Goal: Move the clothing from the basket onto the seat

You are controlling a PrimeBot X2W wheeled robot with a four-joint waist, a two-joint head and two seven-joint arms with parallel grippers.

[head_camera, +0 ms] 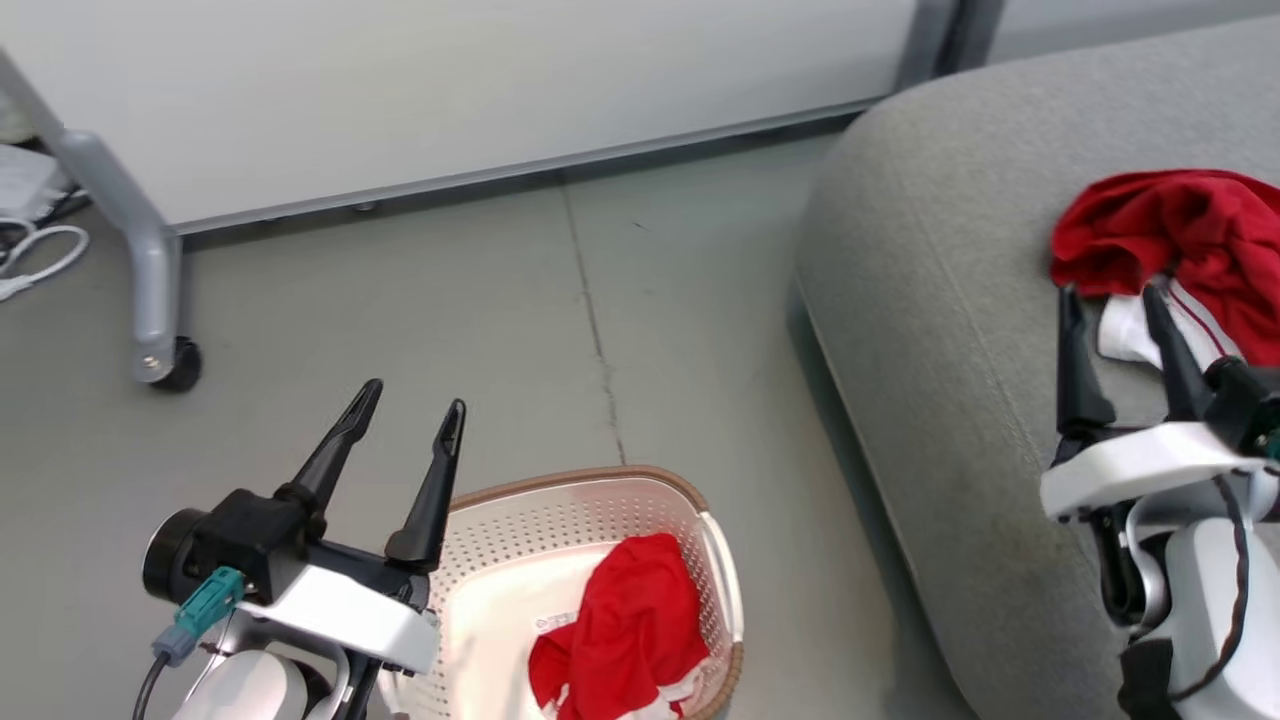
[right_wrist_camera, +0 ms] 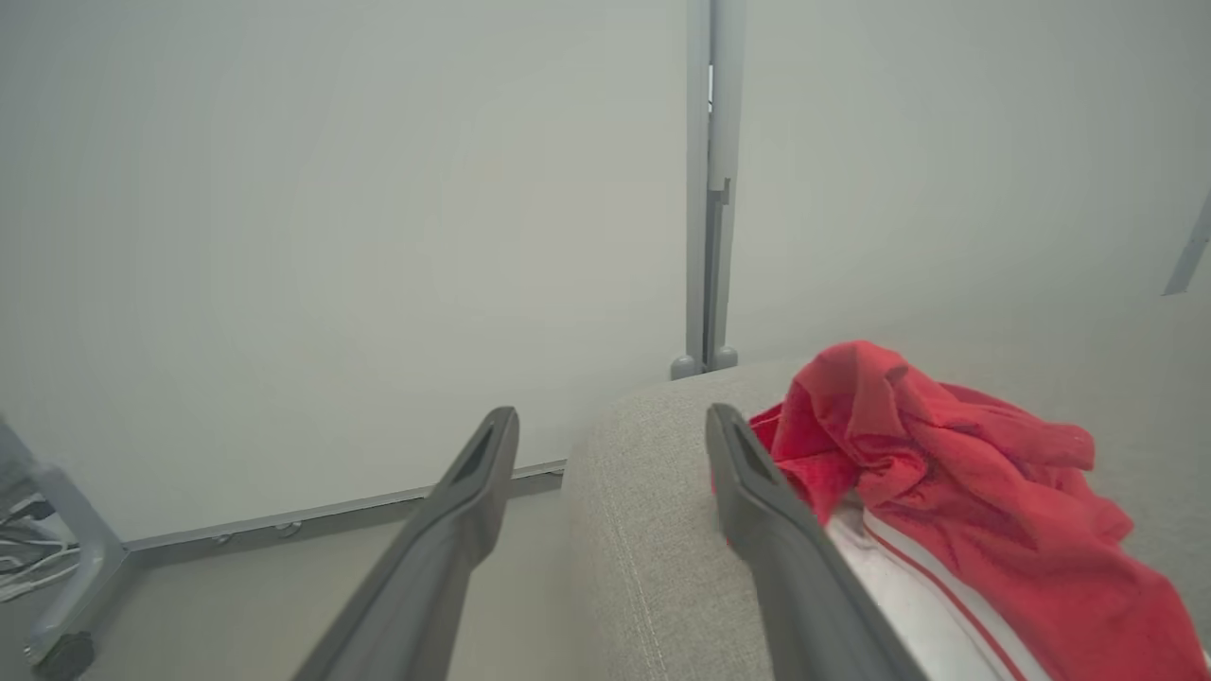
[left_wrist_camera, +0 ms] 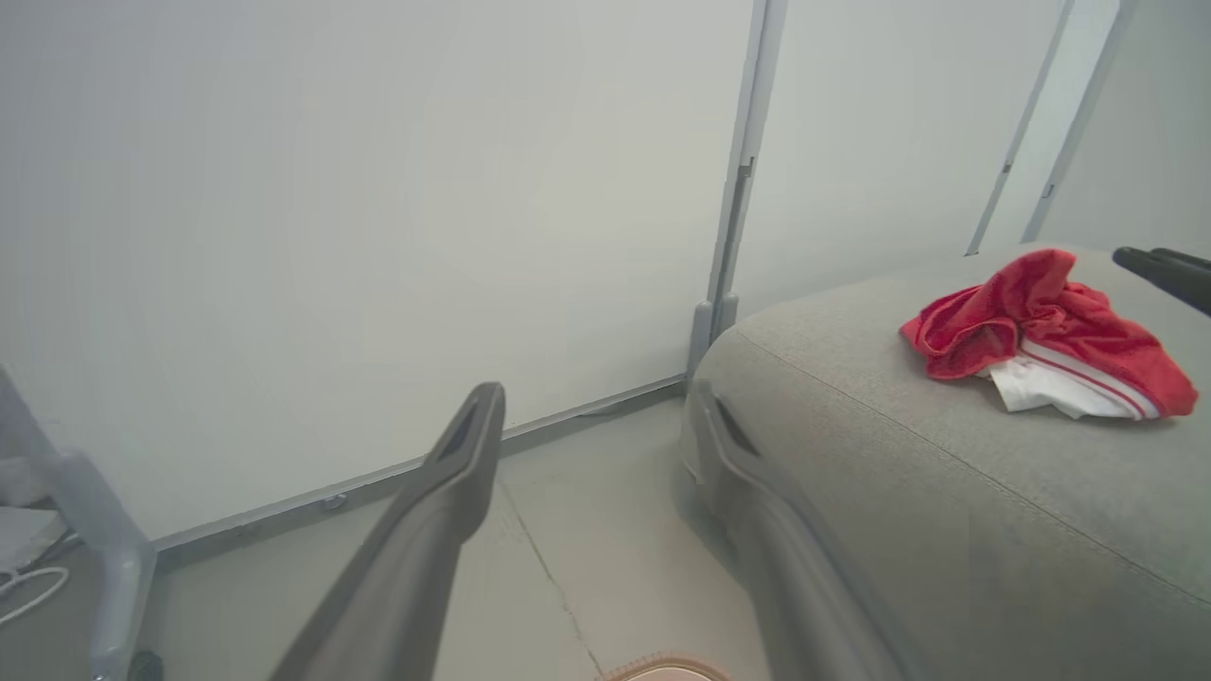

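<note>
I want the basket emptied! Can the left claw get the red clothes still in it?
Probably yes. The left claw is open, close by the basket, and the red clothes lie uncovered in it, with nothing in between.

Red/wht clothing (head_camera: pixel 1170 225), cream basket (head_camera: pixel 520 540), grey seat (head_camera: pixel 940 330).

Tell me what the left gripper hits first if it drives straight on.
Most likely the pale partition panel, low near its bottom rail; the open left gripper has floor between its fingers. The seat corner sits close on its right, and depth is unclear.
</note>
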